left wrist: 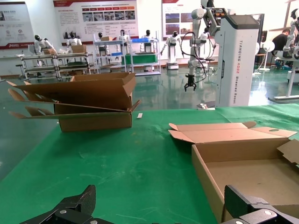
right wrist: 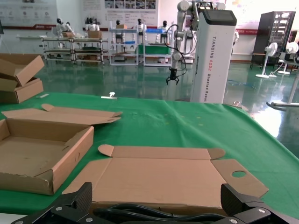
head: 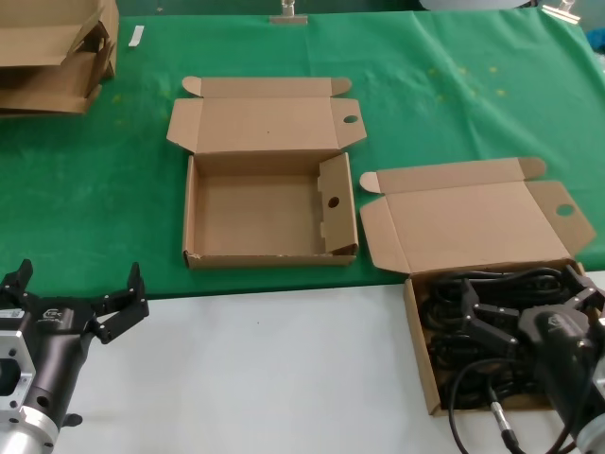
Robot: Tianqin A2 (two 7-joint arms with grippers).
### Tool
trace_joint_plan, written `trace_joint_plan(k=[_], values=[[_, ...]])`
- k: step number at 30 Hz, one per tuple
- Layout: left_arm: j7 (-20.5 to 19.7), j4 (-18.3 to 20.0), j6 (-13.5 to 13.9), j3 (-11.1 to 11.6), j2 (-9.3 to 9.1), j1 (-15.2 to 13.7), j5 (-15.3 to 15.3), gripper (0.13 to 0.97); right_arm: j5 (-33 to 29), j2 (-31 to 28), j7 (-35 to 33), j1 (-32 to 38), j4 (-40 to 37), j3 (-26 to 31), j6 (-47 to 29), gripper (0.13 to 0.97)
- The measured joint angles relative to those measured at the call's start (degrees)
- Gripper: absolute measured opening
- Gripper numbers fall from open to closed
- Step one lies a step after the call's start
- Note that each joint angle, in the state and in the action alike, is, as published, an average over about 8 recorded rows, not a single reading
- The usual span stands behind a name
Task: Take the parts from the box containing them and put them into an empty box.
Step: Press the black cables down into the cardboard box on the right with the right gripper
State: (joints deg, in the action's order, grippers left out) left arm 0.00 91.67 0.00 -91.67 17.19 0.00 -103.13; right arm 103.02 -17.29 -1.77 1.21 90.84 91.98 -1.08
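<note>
Right gripper low over the box containing them, at the near right edge of the table; fingers spread wide, hovering above the parts, nothing pinched between them. Right wrist view: both black fingertips set well apart, one loop of cord visible between them, not clamped.

Parts: black coiled cords, piled in the tray, all inside its walls. One chunky plug partly hidden by the arm. Separate black cable from the arm itself looped across the near corner of the box.

Left gripper at near left over the white table surface, clear of both boxes. Fingers spread, holding nothing. Left wrist view: two fingertips far apart at the frame's lower edge, green cloth beyond.

Box containing them: lid folded back flat on the green cloth, rounded ear tabs at the far corners, round hole in the right-hand flap.

Empty box farther out, toward the middle of the cloth, left of the full box and apart from it. Bare cardboard floor. Inner side flap upright along its right wall, with a round hole. Its lid open, lying back on the cloth.

Stack of open cardboard boxes at far left corner of the table, well apart from both boxes.
</note>
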Motion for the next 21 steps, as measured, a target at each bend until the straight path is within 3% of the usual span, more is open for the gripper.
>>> trace_joint_plan(k=[21], values=[[0.0,0.0,0.0,0.0,0.0,0.0,0.0,0.966,0.0,0.0,0.0,0.0,0.0,0.0,0.0,0.966]])
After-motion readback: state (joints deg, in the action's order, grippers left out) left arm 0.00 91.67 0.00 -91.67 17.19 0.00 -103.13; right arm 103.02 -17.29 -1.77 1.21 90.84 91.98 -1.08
